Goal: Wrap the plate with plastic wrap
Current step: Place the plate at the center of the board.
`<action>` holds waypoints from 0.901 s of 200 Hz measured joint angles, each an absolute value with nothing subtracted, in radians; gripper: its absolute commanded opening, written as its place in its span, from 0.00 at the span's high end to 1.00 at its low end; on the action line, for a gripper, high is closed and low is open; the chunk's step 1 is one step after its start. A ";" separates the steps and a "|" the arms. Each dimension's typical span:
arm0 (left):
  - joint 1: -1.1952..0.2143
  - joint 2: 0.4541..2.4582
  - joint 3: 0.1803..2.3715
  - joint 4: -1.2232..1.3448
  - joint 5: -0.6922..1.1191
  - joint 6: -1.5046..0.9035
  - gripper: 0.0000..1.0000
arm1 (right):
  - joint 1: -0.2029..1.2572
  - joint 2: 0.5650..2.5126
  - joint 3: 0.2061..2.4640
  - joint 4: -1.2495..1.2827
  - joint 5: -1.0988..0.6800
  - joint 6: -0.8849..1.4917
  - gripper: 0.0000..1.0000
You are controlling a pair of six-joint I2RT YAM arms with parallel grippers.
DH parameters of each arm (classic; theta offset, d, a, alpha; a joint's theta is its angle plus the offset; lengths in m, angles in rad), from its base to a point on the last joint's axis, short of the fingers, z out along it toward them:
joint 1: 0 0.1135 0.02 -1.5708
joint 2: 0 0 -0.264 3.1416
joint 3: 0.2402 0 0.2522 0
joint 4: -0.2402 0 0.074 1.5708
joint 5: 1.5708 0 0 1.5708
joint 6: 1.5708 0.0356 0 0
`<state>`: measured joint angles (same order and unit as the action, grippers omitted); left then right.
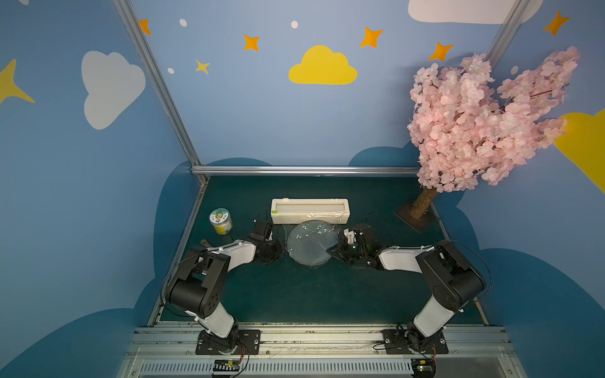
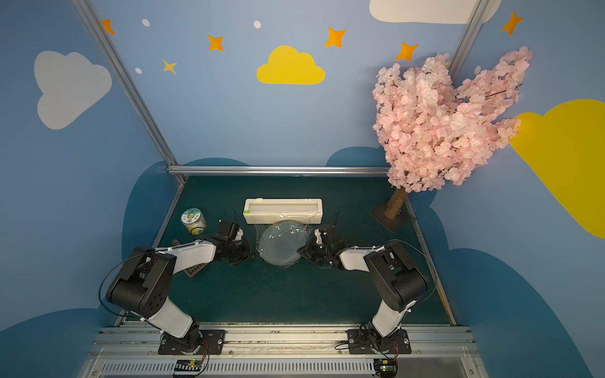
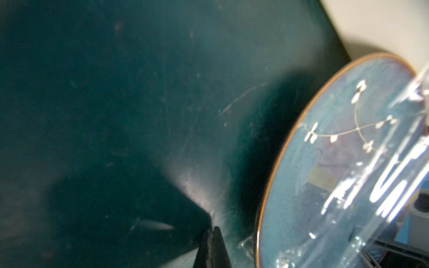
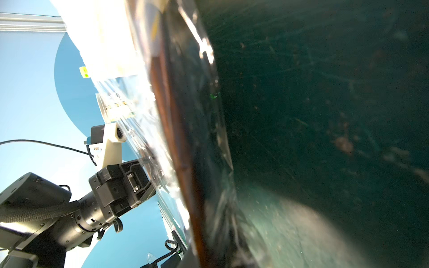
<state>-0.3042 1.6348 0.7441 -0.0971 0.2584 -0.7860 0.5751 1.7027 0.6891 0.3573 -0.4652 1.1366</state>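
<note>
**Plate sits between two closed grippers, with wrap over it**

The plate [image 1: 309, 245] lies on the green surface [image 1: 294, 294], right between the two grippers. The plastic wrap [image 1: 322, 214] lies shiny and wrinkled over the plate. It runs on from the plate's far edge up to the long cream box [image 1: 309, 204].

The left gripper [image 3: 211, 243] is squeezed closed, its two black tips pressed together. The plate's thin brown rim is just beside those tips, and a small curl of wrap sticks out there. I cannot tell if the tips pinch any wrap.

The right gripper [image 1: 332, 251] is at the plate's other side, and its dark tip reaches over the rim. It is squeezed almost closed. In the right wrist view the rim shows edge-on and very near, with wrap folded round it. I cannot tell if the gripper pinches the rim or the wrap.

Past the grippers, the box is just beside the plate's far edge, so room is tight there. A small jar [image 1: 221, 221] stands beyond the left gripper, well apart from the plate. A pink tree [image 1: 422, 203] stands far off beyond the right gripper. Behind both grippers, toward the arm bases, the surface is wide and bare.
</note>
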 measured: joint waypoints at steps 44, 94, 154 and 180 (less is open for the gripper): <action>-0.302 1.618 0.738 -0.089 0.272 -0.796 0.75 | 0.576 1.709 0.689 0.368 -0.469 1.137 0.92; -0.281 1.528 0.720 -0.086 0.345 -0.815 0.62 | 0.617 1.695 0.625 0.415 -0.430 1.144 0.76; -0.280 1.559 0.720 -0.053 0.434 -0.811 0.61 | 0.630 1.624 0.568 0.406 -0.398 1.124 0.39; -0.281 1.560 0.736 -0.076 0.439 -0.784 0.60 | 0.601 1.547 0.565 0.285 -0.373 1.069 0.39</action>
